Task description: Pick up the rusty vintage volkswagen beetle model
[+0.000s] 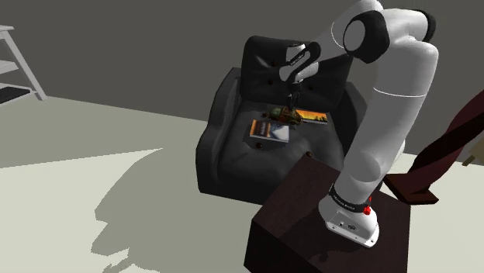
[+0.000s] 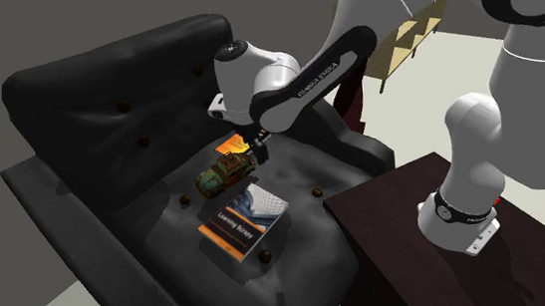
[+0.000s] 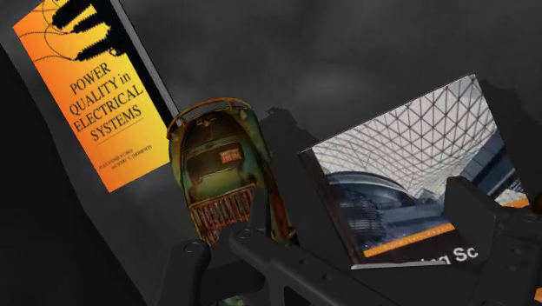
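Observation:
The rusty green-brown Beetle model (image 2: pixel 222 175) stands on the seat of a dark armchair (image 2: pixel 87 102), between an orange book (image 3: pixel 91 96) and a blue-and-white book (image 2: pixel 246 219). My gripper (image 2: pixel 257 150) hangs low over the end of the car nearest the orange book. From the shoulder view the gripper (image 1: pixel 293 105) is just above the car (image 1: pixel 285 116). In the wrist view the car (image 3: pixel 217 169) lies just outside one finger (image 3: pixel 295 174). The gripper (image 3: pixel 378 156) is open, with the blue-and-white book (image 3: pixel 417 165) behind the gap. Nothing is held.
The armchair's padded backrest (image 1: pixel 271 58) and arms (image 1: pixel 221 101) rise around the seat. My stand (image 1: pixel 310 209) is a dark brown box right beside the chair. A pale wooden shelf (image 2: pixel 406 36) stands behind the arm, and a white frame (image 1: pixel 15 62) stands far off on the floor.

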{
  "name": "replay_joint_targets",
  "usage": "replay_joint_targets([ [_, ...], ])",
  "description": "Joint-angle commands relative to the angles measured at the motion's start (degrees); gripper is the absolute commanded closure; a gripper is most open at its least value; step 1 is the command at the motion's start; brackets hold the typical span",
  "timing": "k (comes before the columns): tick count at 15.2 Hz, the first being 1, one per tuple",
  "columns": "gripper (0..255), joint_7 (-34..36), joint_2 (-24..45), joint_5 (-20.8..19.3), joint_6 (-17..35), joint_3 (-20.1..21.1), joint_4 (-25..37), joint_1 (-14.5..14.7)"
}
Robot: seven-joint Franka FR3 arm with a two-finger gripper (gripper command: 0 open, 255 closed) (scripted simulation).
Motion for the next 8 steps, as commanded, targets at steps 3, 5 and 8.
replay_joint_targets([
  [3,0,-5.4,9.1,4.2,2.9,0.7,7.4,-2.9],
  [5,0,-7.9,13.4,6.1,3.6,1.4,11.7,-4.7],
  [8,0,-11.1,19.8,8.4,4.0,2.7,18.7,-7.7],
])
